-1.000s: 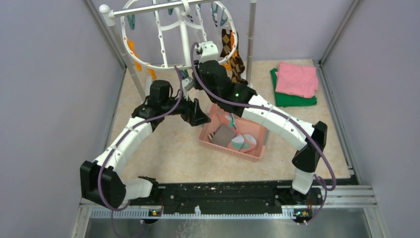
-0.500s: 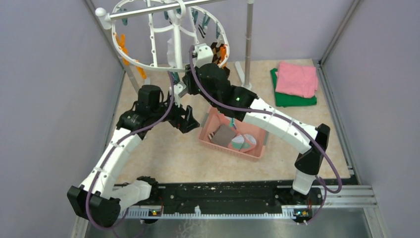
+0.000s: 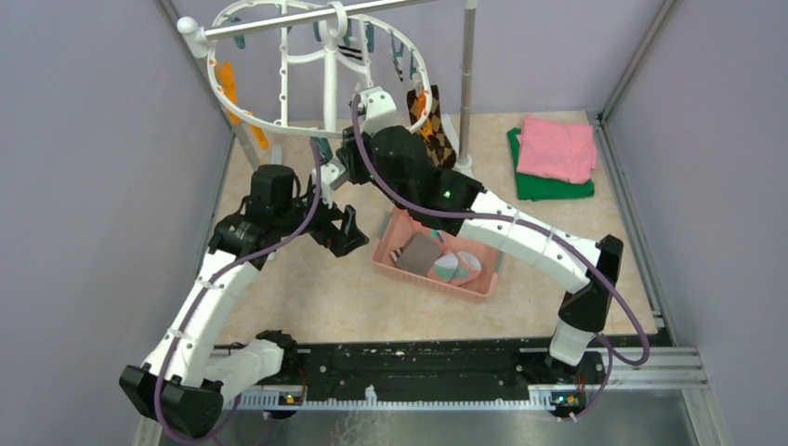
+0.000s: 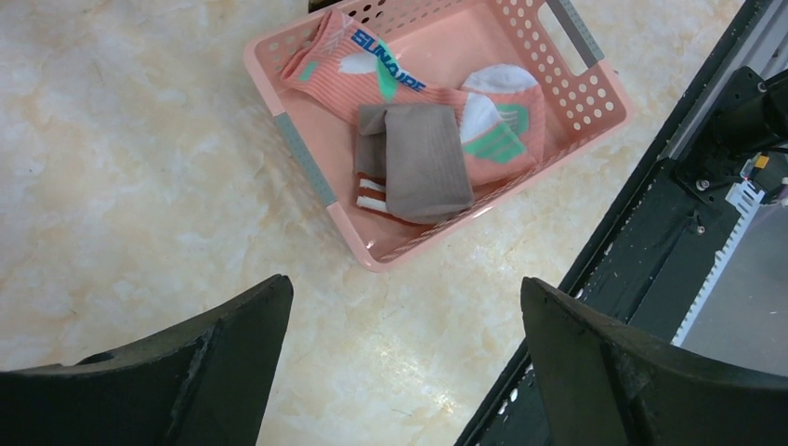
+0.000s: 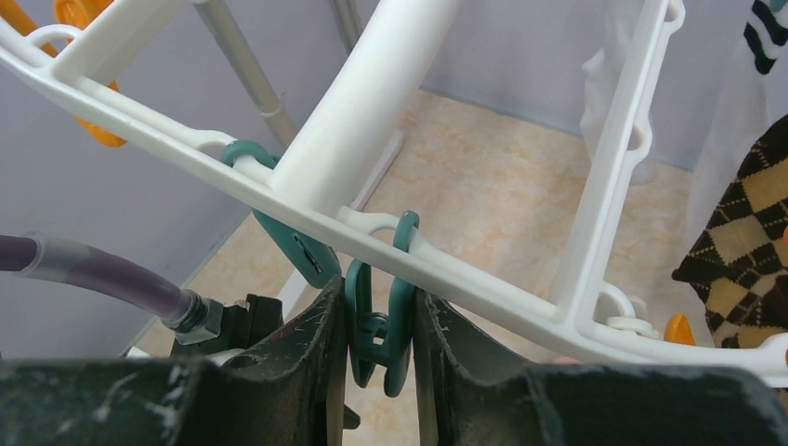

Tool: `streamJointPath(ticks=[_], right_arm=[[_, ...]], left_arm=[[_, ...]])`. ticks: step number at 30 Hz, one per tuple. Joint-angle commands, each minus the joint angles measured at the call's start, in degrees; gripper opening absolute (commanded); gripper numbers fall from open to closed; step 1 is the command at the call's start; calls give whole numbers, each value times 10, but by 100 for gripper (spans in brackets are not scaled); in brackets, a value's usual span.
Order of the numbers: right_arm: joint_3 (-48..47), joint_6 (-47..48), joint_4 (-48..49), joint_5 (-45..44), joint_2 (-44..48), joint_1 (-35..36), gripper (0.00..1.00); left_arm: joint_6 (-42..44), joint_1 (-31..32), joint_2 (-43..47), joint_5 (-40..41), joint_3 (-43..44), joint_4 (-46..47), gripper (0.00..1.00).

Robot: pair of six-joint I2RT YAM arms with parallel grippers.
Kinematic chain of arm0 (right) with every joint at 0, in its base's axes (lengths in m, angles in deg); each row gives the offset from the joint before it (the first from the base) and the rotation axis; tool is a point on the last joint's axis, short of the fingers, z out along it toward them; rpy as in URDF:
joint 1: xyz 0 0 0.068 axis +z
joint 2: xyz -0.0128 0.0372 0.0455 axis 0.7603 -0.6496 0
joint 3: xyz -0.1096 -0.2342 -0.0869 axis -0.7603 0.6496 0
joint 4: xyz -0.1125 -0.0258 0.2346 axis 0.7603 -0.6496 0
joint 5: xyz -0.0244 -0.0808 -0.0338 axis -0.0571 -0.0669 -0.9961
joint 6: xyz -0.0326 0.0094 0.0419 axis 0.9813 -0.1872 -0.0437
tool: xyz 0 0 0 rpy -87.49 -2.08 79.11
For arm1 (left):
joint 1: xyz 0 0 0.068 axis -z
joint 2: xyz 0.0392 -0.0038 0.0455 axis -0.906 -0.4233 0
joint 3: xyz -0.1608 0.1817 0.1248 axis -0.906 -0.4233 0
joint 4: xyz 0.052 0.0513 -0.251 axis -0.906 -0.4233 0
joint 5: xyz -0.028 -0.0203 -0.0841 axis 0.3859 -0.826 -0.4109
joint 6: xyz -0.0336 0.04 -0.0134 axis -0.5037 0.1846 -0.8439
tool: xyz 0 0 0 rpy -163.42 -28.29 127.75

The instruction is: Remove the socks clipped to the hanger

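Right gripper (image 5: 376,321): I read jaws squeezed onto teal clip (image 5: 400,279), nothing else in grip. Clip hangs off hanger (image 5: 372,102) rim, directly above fingers. Diamond sock (image 5: 743,251) clipped on rim, well off to gripper's right; striped sock (image 5: 768,32) above it, mostly cut off. Left gripper (image 4: 404,297): jaws spread wide, empty, hovering over floor. Basket (image 4: 595,88) just ahead of its tips, pink sock (image 4: 409,85) and brown sock (image 4: 418,163) inside.

White links, black joints, purple cables (image 3: 355,130); right arm (image 3: 520,234) seemingly carries green light.
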Motion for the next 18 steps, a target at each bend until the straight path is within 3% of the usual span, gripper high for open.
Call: streamJointPath(ticks=[1, 4, 6, 11, 18], right_arm=[[-4, -3, 97, -8, 10, -9, 12], [0, -6, 89, 2, 14, -9, 22], [1, -8, 79, 14, 20, -9, 36], [36, -16, 53, 56, 58, -16, 60], [106, -32, 30, 112, 129, -35, 77]], left_arm=[[126, 34, 33, -92, 51, -88, 99], [133, 33, 32, -99, 89, -110, 99], [127, 34, 38, -89, 94, -111, 99], [86, 33, 55, 31, 94, -47, 99], [43, 28, 17, 110, 147, -11, 99]])
